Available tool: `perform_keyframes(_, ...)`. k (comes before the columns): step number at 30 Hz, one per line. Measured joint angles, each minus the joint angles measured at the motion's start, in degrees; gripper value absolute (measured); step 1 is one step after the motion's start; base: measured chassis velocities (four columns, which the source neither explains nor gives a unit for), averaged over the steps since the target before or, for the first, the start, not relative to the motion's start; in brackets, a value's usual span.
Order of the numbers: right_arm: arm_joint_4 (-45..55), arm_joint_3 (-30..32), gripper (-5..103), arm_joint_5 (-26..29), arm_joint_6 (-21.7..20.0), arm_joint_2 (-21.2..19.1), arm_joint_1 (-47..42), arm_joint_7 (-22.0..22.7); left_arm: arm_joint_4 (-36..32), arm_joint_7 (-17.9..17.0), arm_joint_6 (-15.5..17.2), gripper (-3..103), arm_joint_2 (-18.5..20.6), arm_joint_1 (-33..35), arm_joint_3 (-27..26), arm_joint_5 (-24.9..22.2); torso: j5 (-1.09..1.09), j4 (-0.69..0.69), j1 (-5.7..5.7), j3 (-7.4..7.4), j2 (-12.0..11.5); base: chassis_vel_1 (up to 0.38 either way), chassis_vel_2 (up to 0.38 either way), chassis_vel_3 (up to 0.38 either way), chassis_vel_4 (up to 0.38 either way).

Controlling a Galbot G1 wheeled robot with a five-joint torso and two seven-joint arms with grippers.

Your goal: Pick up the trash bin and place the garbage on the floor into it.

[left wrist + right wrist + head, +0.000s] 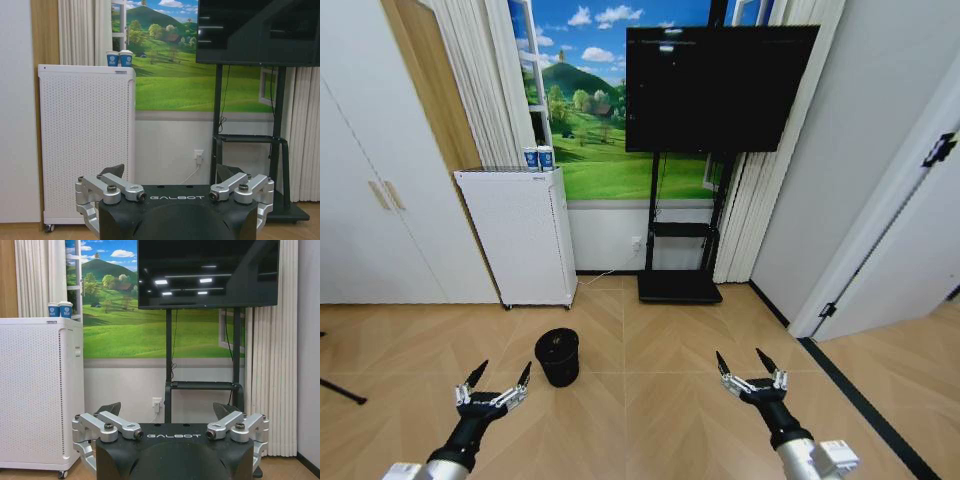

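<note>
White panelled doors fill the left edge of the head view, and beside them, in the upper left part, stands a tall white perforated appliance [518, 235] with two small blue-and-white paper cups [538, 157] on its top. Low in the frame at the left, the left gripper [501, 377] is held above the light tan herringbone wooden floor [650, 400]; its two dark pointed fingers are spread wide apart and hold nothing. Just right of it and a little higher, near the lower centre, the small black round wire-mesh trash bin [558, 356] stands upright on the floor, apart from both grippers. In the upper centre a large black screen on a black stand [718, 90] faces the room. Low at the right, the right gripper [747, 363] is also spread wide and empty.
</note>
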Motion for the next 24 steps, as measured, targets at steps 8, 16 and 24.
perform_keyframes(8,0.00,0.00,100,0.00,0.00,0.00,0.00,0.00,0.00,0.00,0.00,100,0.00,0.00,0.00,0.00,0.01,0.00,-0.02,-0.01,0.00,0.151,-0.167,-0.159,0.176)
perform_keyframes(16,0.00,0.00,100,0.00,0.00,0.00,0.00,0.00,0.00,0.00,0.00,100,0.00,0.00,-0.01,0.00,0.01,0.00,-0.02,-0.01,0.01,0.277,-0.262,-0.278,0.265)
perform_keyframes(24,0.00,0.00,100,0.00,0.00,0.00,-0.02,0.00,0.00,0.00,0.00,100,0.00,0.01,0.00,0.00,-0.01,0.01,-0.07,-0.04,0.03,0.271,-0.226,-0.258,0.272)
